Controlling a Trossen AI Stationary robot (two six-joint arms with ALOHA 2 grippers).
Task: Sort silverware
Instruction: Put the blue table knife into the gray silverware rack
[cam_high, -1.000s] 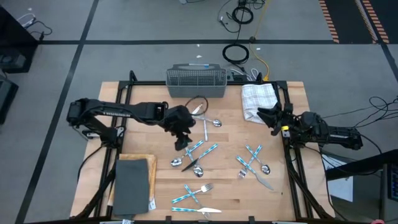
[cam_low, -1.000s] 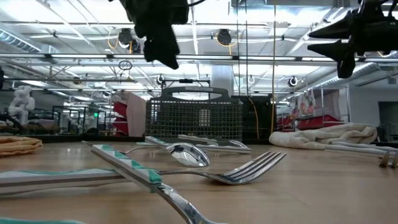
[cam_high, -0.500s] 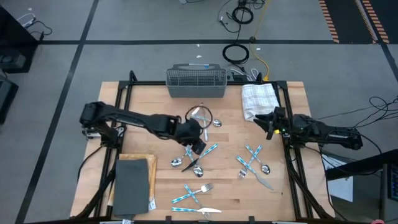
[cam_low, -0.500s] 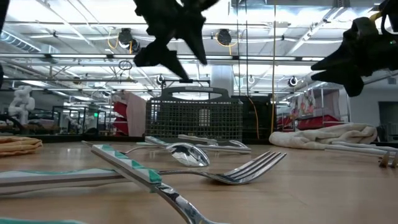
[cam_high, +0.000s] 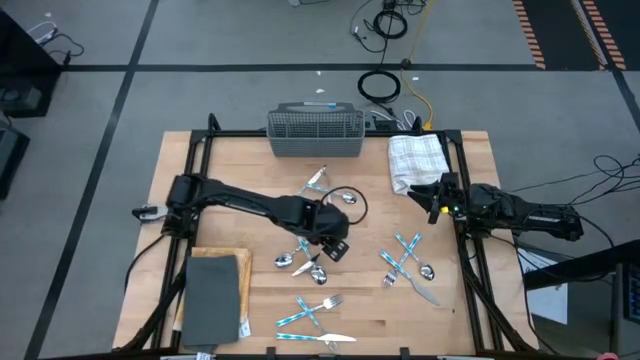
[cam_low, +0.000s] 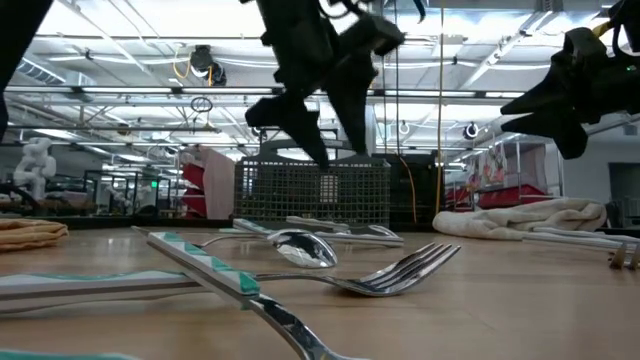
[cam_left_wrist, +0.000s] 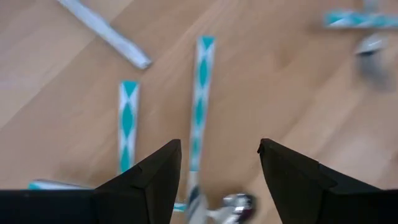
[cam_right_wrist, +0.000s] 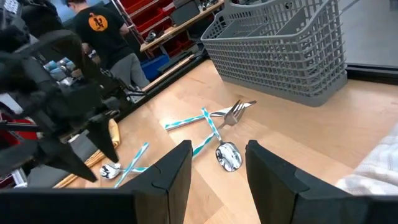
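Observation:
The silverware lies scattered flat on the wooden table (cam_high: 200, 160). There is a fork and a spoon near the middle (cam_high: 345, 197), a crossed cluster (cam_high: 308, 260), another cluster toward the right (cam_high: 403, 260), and pieces by the near edge (cam_high: 310, 312). My left gripper (cam_high: 336, 246) is open and empty. It hangs above the crossed cluster, pointing down over two blue-and-white handles (cam_left_wrist: 200, 106); it also shows in the low view (cam_low: 328, 125). My right gripper (cam_high: 432, 196) is open and empty, held above the table by the towel.
A grey mesh basket (cam_high: 315, 131) stands at the far edge, also in the right wrist view (cam_right_wrist: 280, 50). A white towel (cam_high: 415, 160) lies at the far right. A dark slab on a wooden board (cam_high: 212, 298) lies at the near left. A person stands beyond the table (cam_right_wrist: 102, 34).
My left gripper has swung toward the table's right and near edges, turning as it went, and now hangs over the crossed cluster. My right gripper has come down a little and has then kept still. The silverware has not moved.

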